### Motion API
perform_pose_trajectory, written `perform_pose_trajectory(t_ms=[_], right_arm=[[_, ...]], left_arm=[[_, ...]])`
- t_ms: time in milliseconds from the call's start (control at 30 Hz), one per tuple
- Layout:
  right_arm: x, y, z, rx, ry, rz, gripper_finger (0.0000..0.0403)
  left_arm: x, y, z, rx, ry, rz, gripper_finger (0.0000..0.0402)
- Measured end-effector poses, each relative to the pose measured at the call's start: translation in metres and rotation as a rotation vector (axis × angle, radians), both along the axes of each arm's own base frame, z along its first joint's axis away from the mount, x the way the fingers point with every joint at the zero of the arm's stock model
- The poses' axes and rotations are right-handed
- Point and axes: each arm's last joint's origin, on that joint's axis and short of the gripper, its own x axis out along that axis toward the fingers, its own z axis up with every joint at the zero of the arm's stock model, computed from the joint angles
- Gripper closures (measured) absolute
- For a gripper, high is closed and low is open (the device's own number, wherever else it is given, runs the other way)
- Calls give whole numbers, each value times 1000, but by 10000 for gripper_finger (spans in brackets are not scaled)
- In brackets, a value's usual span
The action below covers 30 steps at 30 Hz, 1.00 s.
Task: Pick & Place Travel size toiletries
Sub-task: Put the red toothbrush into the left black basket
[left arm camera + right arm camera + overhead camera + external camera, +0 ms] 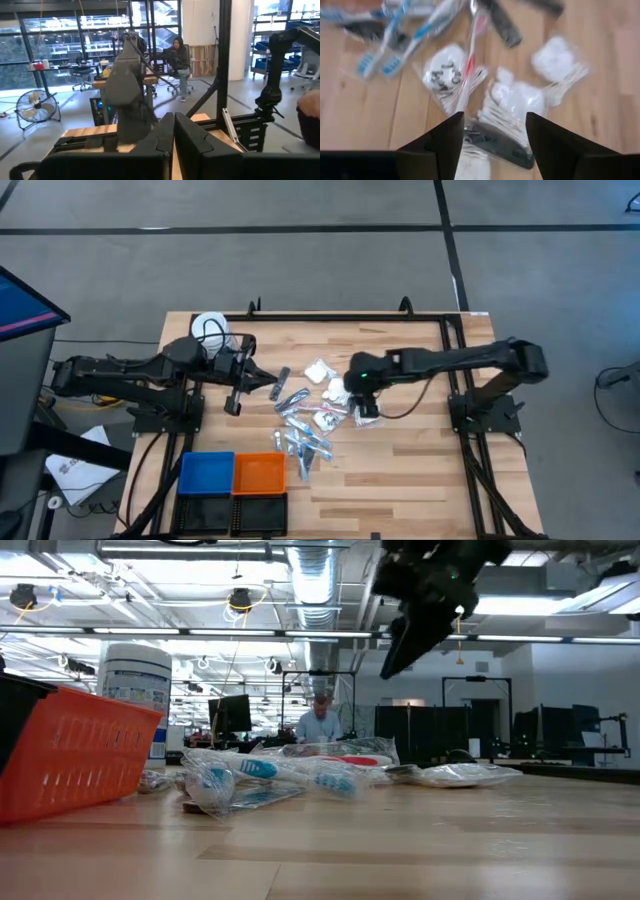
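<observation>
Your left gripper (268,385), jaws pressed together, waits over the table's left part beside the white-lidded jar (209,328), with the blue tray (206,472) and orange tray (259,472) at the near edge. The travel size toiletries (305,423) lie heaped mid-table just right of it, apart from every edge. Your right gripper (492,131) hangs right above the heap's white packets (517,102), jaws spread, nothing pinched; bare wood (420,450) stays open to the right.

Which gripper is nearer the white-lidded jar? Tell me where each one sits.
Left. The left gripper sits just beside the white-lidded jar, toward the table's middle. The right gripper hangs over the toiletries pile, well across the table from the jar.
</observation>
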Motion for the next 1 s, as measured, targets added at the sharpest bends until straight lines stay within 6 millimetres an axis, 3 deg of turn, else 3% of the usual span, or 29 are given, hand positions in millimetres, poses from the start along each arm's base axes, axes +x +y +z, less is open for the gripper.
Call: perform_pose_trajectory(t_ms=[267, 533, 767, 1000], right_arm=[[35, 4, -19, -1, 82, 24, 257], [48, 4, -30, 22, 117, 30, 288], [56, 5, -35, 43, 112, -4, 281], [60, 0, -33, 48, 67, -38, 235]], left_arm=[[0, 0, 0, 8, -1, 1, 394], [0, 1, 0, 20, -3, 6, 394], [0, 1, 0, 35, -6, 7, 394], [0, 1, 0, 34, -6, 7, 394]])
